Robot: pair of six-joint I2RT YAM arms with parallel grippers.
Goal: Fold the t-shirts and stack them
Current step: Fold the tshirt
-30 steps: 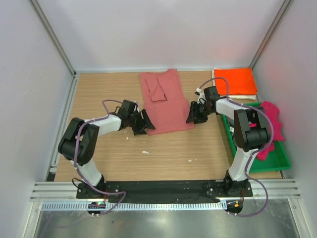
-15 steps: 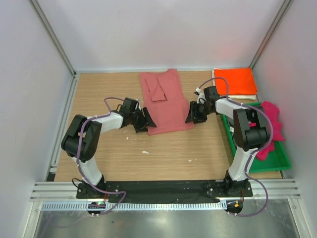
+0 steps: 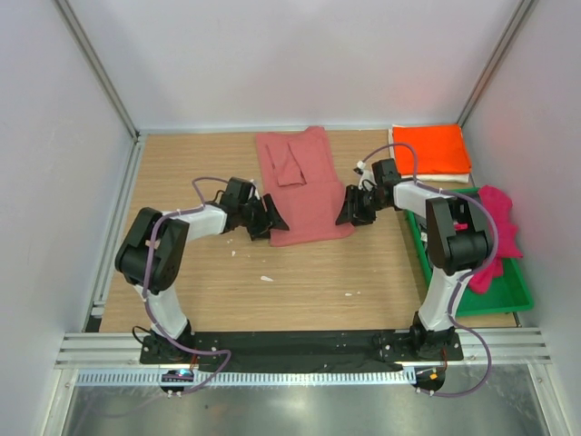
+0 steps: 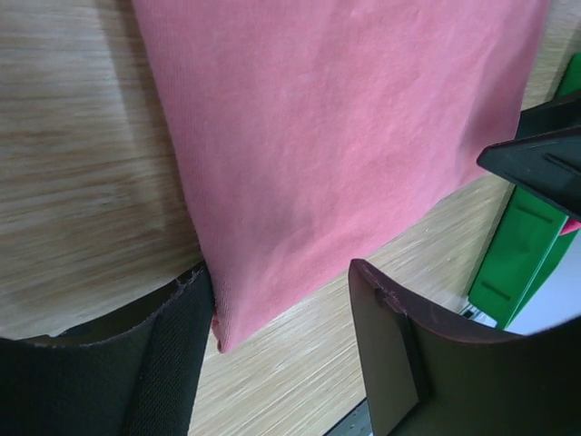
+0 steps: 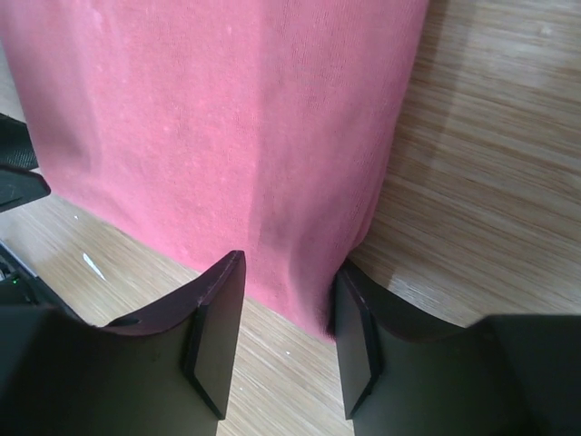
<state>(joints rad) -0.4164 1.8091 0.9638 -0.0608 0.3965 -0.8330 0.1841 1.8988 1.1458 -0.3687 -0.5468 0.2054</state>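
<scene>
Two arms of mine stretch low over the wooden table (image 3: 309, 272), elbows bowed outward and wrists turned inward. My left gripper (image 3: 272, 218) and right gripper (image 3: 349, 211) face each other across the near end of the salmon-red shirt (image 3: 304, 186). That shirt lies flat between them and runs away from my fingers toward the back wall. From the left wrist, my left gripper (image 4: 277, 295) stands open. The near left corner of the shirt (image 4: 336, 118) lies between the fingers (image 4: 172, 336), its edge touching one of them, while the other finger stands apart over bare wood (image 4: 82, 182). From the right wrist, my right gripper (image 5: 290, 272) is open too, its jaws set closer together and straddling the near right corner of the shirt (image 5: 209, 109). There the cloth edge meets the inner face of one of the fingers (image 5: 356, 318), and neither pair is closed on the cloth. Beyond my right fingers, in the far right corner, a folded orange shirt (image 3: 431, 147) sits on a white shirt (image 3: 451, 179). To the outer side of my right fingers, a green tray (image 3: 504, 295) holds a heaped magenta shirt (image 3: 499, 227). Plain pale walls (image 3: 300, 54) close in three sides, and a metal rail (image 3: 300, 350) runs along the near edge by my bases.
</scene>
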